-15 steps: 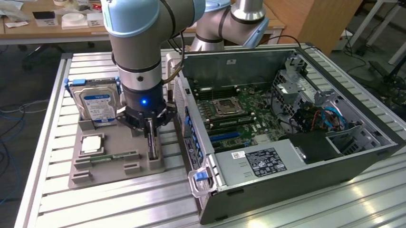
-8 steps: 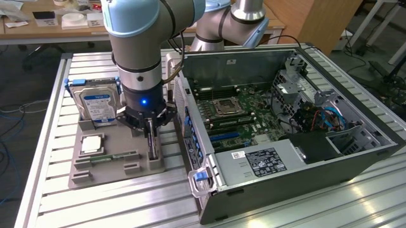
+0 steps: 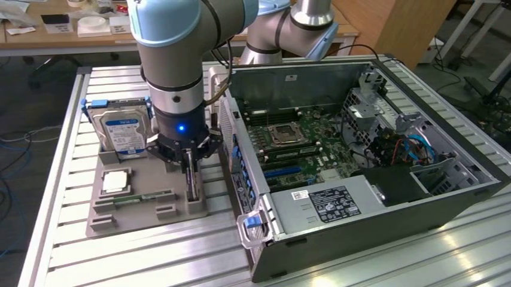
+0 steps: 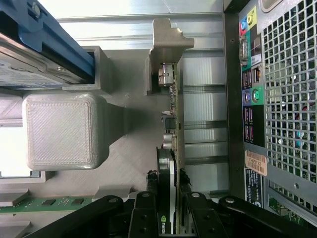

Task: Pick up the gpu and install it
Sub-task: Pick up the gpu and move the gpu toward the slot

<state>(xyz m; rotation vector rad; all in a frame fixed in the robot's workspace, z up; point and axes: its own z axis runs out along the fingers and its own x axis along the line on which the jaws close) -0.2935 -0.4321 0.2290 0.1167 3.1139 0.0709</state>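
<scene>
Grey printed holder (image 3: 119,218) has the gpu (image 4: 168,168) standing on edge in it, just beside the PC case (image 3: 359,221). The gripper (image 3: 189,162) looks clamped on it, fingers (image 4: 144,210) pressing both faces. I'd pull dead straight up with no tilt, so the card doesn't bind.

My exterior view sits high and well back, angled down: parts tray (image 3: 128,218) on the exterior view's left, open computer case (image 3: 359,233) on its right. My wrist view looks straight down, very close (tight framing); both share the gpu (image 4: 171,163) and tray.
</scene>
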